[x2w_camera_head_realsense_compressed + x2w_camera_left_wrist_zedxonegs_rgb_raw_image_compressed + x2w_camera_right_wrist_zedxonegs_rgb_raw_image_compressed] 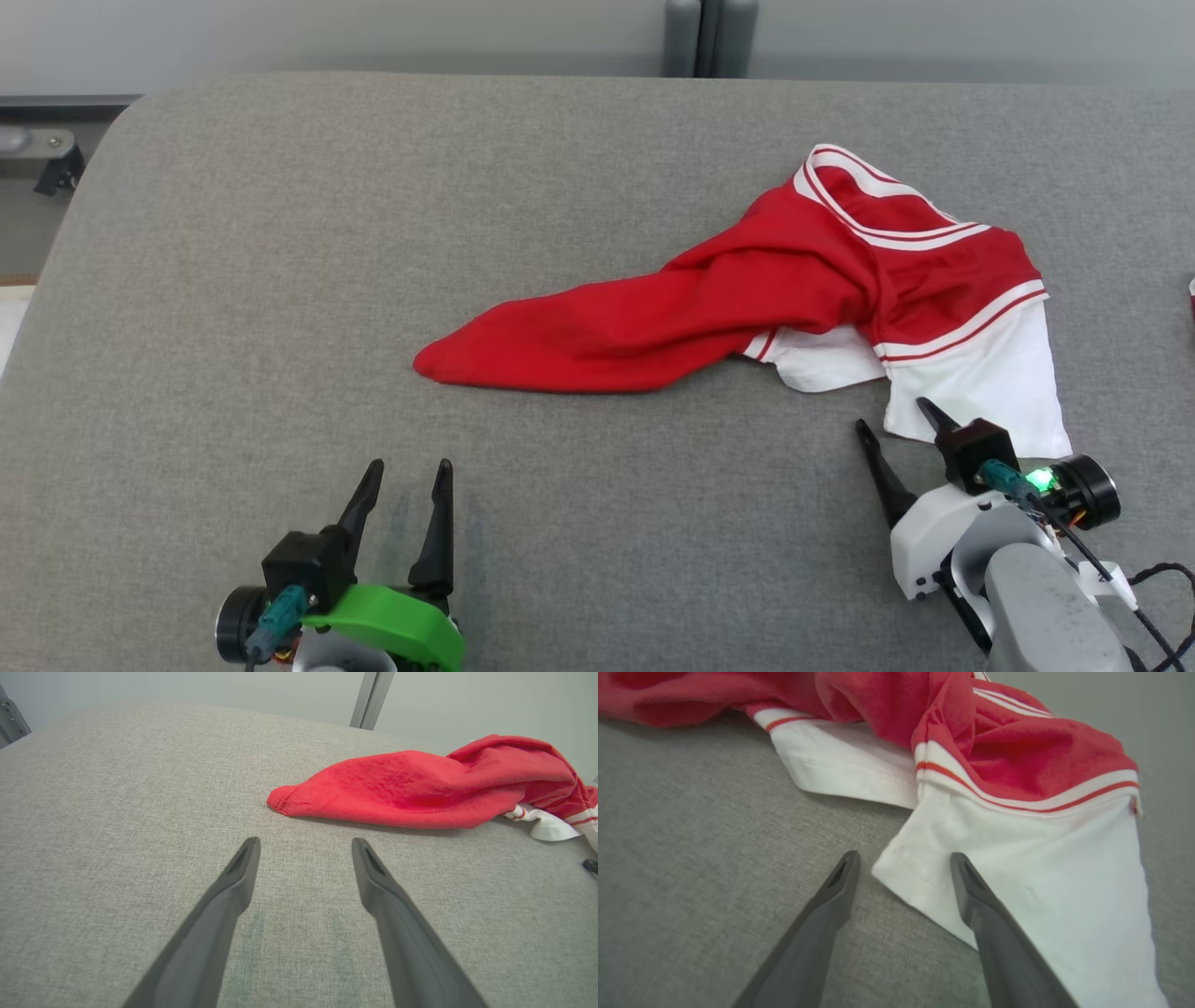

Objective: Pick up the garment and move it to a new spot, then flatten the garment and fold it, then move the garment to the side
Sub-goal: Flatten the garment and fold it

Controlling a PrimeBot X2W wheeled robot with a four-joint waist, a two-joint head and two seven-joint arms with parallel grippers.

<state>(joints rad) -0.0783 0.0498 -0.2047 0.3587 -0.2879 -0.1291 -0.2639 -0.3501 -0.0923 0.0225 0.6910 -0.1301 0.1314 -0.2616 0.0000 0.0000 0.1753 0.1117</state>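
Head view puts the garment crumpled at centre right of the grey table, not yet lifted, so I judge the pickup is in hand. My left jaws and right jaws both stand apart, empty. Right wrist view adds detail: the white corner lies between my right jaws. Next I should lower and close there.

A surface covered in grey woven fabric is seen, its far left corner rounded. Behind the far edge a pale wall is set — broken by a grey upright post. A metal bracket is mounted beyond that corner.
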